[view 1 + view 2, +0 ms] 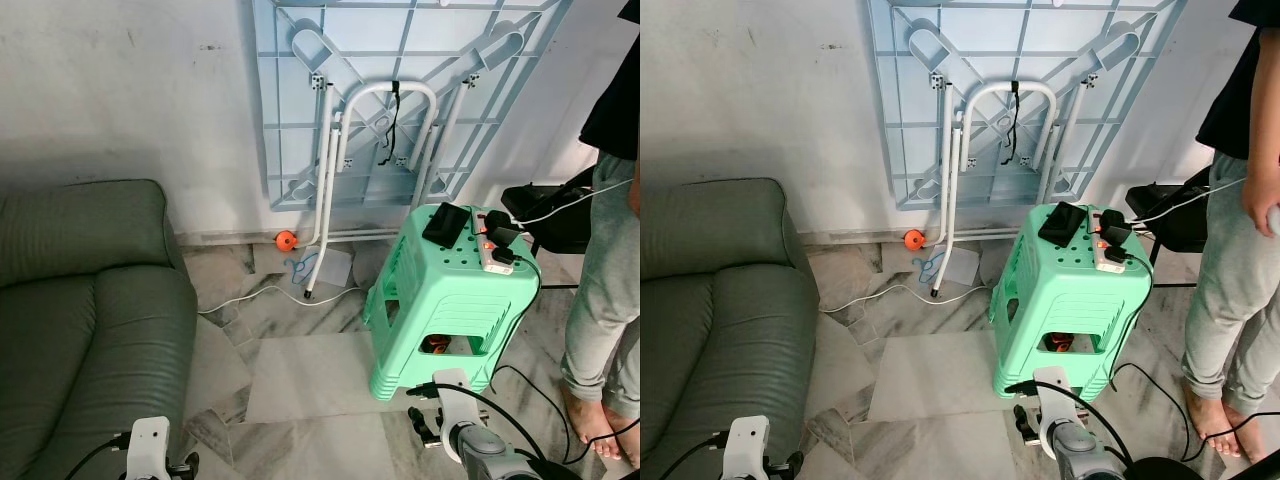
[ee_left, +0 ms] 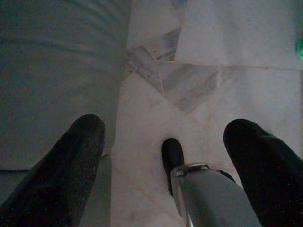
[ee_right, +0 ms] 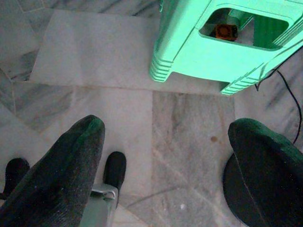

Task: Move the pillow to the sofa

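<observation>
Both hanging low, fingers spread, empty: left pincer (image 2: pixel 163 156) just beside the grey-green sofa (image 1: pixel 80 320), right pincer (image 3: pixel 165 161) near the mint-green plastic stool (image 1: pixel 450 300)

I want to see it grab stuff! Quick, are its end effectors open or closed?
Left end effector: open, holding nothing.
Right end effector: open, holding nothing.
</observation>
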`<state>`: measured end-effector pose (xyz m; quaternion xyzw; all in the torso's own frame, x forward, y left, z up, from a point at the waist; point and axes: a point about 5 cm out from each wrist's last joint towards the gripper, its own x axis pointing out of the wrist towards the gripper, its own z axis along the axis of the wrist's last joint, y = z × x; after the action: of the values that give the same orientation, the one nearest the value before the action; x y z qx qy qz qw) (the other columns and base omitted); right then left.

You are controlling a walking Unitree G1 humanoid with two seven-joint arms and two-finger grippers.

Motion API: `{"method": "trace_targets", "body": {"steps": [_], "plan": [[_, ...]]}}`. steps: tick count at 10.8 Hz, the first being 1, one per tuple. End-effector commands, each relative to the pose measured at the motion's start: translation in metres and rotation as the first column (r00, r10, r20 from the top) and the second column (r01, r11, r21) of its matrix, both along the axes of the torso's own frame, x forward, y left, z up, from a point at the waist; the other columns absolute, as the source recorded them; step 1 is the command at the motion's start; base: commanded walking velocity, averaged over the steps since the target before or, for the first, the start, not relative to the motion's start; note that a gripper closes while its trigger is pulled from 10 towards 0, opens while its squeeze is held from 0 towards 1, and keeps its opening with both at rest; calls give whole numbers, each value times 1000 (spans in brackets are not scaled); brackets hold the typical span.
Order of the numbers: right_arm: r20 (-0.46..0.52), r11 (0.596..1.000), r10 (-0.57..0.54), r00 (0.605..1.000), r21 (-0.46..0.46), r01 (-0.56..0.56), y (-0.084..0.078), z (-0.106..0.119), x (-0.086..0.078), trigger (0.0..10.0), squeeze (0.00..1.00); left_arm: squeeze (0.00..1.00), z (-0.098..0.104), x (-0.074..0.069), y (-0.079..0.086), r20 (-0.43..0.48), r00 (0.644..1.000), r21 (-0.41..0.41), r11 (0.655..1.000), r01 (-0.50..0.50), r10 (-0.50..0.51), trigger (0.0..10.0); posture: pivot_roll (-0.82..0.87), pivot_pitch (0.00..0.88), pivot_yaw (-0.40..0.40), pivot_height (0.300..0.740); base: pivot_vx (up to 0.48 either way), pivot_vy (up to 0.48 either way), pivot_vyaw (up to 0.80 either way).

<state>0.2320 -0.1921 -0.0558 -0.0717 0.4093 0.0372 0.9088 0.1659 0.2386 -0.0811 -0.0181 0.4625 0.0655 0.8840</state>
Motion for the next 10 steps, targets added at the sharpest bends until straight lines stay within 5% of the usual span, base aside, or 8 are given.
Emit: {"method": "trace_targets", "body": {"steps": [1,7,10], "plan": [[34,997,8,999,76,-11,60,28,47,10000,0,0,39,91,-60,112,993,-86,996,37,-27,10000,-68,0,13,740,0,0,0],[34,997,8,999,76,-11,60,28,47,10000,0,0,39,91,-60,112,993,-86,996,37,-27,10000,-68,0,13,740,0,0,0],[-23,990,19,1000,143,-16,60,25,42,10000,0,0,40,93,-60,98,994,-154,988,-24,40,10000,-81,0,12,740,0,0,0]]}}
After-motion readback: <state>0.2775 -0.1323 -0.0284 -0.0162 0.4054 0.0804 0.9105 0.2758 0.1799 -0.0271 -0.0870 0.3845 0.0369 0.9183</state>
